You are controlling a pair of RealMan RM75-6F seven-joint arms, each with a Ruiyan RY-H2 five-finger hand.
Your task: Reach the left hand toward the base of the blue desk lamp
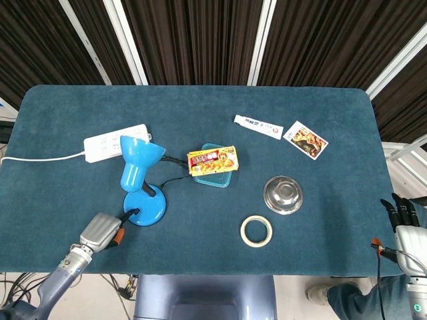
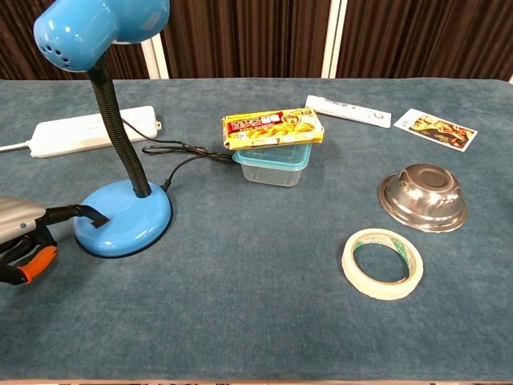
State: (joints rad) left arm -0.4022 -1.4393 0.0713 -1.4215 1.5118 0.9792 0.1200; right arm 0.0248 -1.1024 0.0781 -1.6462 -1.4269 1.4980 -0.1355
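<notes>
The blue desk lamp stands left of centre, its round base (image 1: pixel 148 208) (image 2: pixel 124 218) on the blue cloth and its shade (image 1: pixel 137 159) (image 2: pixel 96 28) on a black gooseneck. My left hand (image 1: pixel 100 231) (image 2: pixel 20 233) lies low at the table's front left, just left of the base. One black finger (image 2: pixel 84 213) stretches out over the base's rim and seems to touch its top. An orange-tipped finger hangs lower, apart from it, and the hand holds nothing. My right hand (image 1: pixel 403 223) hangs off the table's right front corner with its fingers extended.
The lamp's black cord (image 2: pixel 184 152) runs back to a white power strip (image 1: pixel 115 142). A snack box on a clear container (image 1: pixel 212 161), a steel bowl (image 1: pixel 283 194), a tape roll (image 1: pixel 256 231), a white tube (image 1: pixel 257 126) and a picture card (image 1: pixel 305 140) lie to the right.
</notes>
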